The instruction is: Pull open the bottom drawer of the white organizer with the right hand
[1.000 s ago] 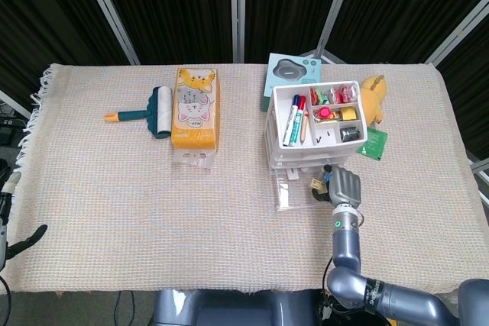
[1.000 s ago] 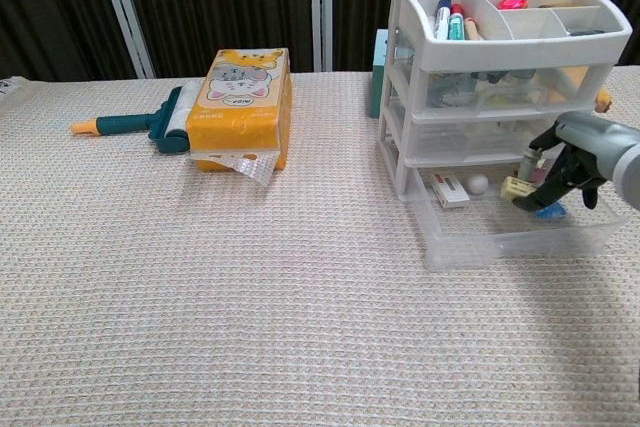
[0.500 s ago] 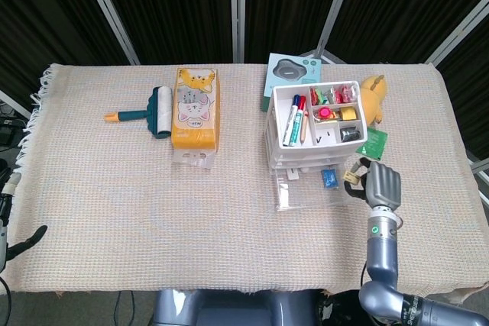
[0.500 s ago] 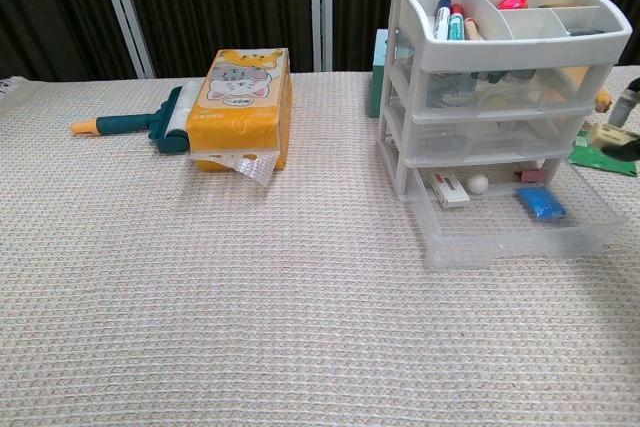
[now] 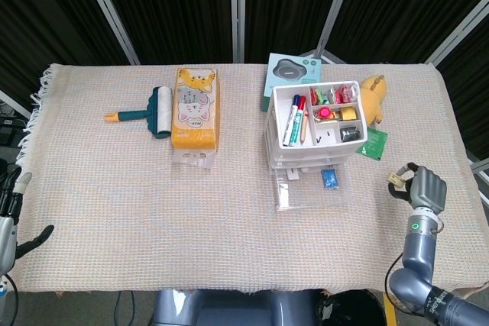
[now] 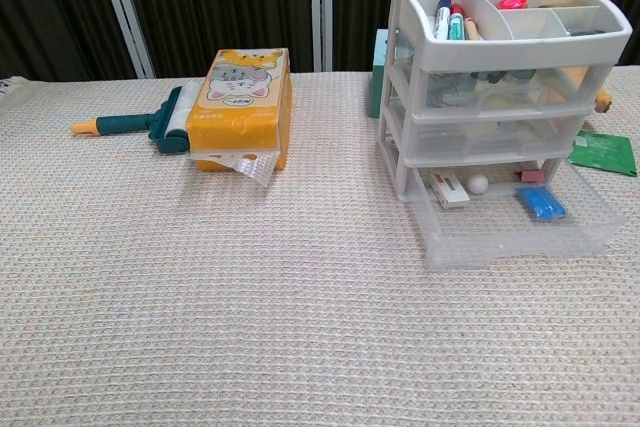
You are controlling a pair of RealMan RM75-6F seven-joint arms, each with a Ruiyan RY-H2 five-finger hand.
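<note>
From my station I see the white organizer (image 5: 313, 135) standing right of centre on the cloth-covered bench (image 5: 114, 211), and its bottom drawer (image 6: 515, 227) is pulled out toward me, clear plastic, with a blue item (image 6: 540, 204), a small white ball (image 6: 478, 183) and a white box (image 6: 450, 189) inside. My right robot hand (image 5: 426, 187) sits well apart from the organizer, near the bench's right edge; its fingers look curled inward and I see a small pale item held in them. My left robot hand (image 5: 9, 215) shows only partly at the left edge of the head view, so I cannot tell how its fingers stand. The top tray holds markers (image 5: 294, 120) and small coloured bits. Behind the organizer lies a teal box (image 5: 289, 72), beside it a yellow plush toy (image 5: 374, 95), and a green packet (image 6: 603, 152) lies to its right. Further left are an orange tissue pack (image 5: 195, 108) and a lint roller (image 5: 149, 112), just beside each other.
</note>
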